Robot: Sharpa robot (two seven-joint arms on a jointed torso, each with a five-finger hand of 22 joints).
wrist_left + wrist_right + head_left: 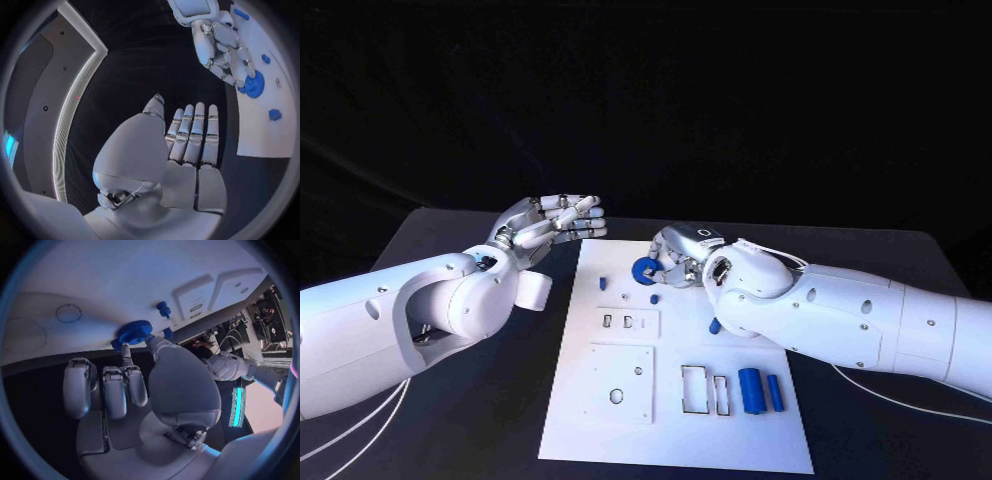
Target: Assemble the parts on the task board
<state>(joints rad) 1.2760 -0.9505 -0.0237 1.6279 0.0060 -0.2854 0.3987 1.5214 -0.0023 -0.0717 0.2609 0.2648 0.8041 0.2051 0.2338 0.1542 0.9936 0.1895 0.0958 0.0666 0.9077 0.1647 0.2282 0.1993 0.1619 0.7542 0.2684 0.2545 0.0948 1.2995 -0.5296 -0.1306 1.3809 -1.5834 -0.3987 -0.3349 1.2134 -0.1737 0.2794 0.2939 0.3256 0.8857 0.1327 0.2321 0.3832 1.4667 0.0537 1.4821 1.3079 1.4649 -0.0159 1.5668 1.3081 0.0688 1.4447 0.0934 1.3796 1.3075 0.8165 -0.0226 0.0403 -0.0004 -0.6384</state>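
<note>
The white task board (pixel 678 430) lies in the middle of the black table. My right hand (pixel 682 253) is low over the board's far end and pinches a blue gear (pixel 645 271) between thumb and a finger; the gear (pixel 134 332) sits on or just above the board surface (pixel 94 285). It appears again, the blue gear (pixel 253 85), under the right hand (pixel 222 42) in the left wrist view. My left hand (pixel 554 224) hovers off the board's far left corner, fingers straight and apart from the thumb, holding nothing (pixel 190 135).
Two blue cylinders (pixel 760 390) lie side by side at the board's near right, beside empty rectangular slots (pixel 704 390). Small blue pegs (pixel 603 283) (pixel 655 297) stand near the gear, and another blue piece (pixel 715 325) lies by my right forearm. A square inset plate (pixel 620 383) has holes.
</note>
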